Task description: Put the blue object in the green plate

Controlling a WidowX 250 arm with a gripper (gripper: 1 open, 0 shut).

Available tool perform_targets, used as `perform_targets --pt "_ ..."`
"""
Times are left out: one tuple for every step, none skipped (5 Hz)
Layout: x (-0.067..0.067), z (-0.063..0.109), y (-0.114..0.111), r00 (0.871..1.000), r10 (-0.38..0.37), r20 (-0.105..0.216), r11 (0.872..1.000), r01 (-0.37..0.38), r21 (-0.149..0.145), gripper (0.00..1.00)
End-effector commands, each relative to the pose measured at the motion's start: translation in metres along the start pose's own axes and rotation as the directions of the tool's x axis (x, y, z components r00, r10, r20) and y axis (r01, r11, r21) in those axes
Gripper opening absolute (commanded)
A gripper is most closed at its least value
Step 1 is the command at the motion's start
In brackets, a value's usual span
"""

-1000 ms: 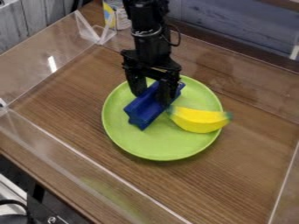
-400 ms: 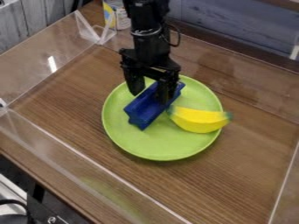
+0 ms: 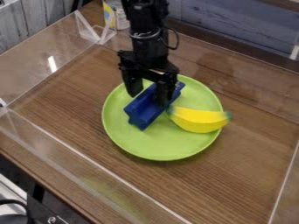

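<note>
The dark blue ridged block (image 3: 145,109) lies on the lime-green plate (image 3: 146,140), left of centre, its long side running toward the back right. My black gripper (image 3: 151,86) hangs straight down over the block's far end. Its fingers (image 3: 131,81) are spread apart on either side of the block and sit just above it. I see a small gap between the fingers and the block. A yellow banana (image 3: 198,120) lies on the plate's right side, touching the block's right side.
The plate sits on a wood-grain table (image 3: 70,105) ringed by clear plastic walls (image 3: 35,52). A yellow and white object (image 3: 108,13) stands behind the arm at the back.
The gripper has shifted slightly to the left and stays open. The block and the banana have not moved.
</note>
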State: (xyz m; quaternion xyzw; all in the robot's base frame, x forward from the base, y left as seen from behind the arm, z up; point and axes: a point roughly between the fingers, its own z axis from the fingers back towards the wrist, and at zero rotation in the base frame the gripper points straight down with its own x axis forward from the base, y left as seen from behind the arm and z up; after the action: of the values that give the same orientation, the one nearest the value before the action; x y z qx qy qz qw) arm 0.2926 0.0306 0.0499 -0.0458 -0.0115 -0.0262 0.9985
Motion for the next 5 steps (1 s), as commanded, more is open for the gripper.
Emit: perform_targets --pt "0.0033 0.0072 -0.0023 1.0 -0.013 0.026 1.0 0.012 0.014 1.0" --pt "0.0017 0.0066 -0.002 1.0 -0.009 0.02 1.0 0.009 0.018 1.0" --pt "0.0 0.0055 -0.0015 1.0 -0.005 0.015 1.0 0.004 0.022 1.0" --pt "-0.0011 0.009 -0.0024 1.0 -0.003 0.018 1.0 0.003 0.024 1.0" --pt "-0.002 0.0124 -0.0032 1.0 -0.002 0.021 1.0 0.001 0.026 1.0"
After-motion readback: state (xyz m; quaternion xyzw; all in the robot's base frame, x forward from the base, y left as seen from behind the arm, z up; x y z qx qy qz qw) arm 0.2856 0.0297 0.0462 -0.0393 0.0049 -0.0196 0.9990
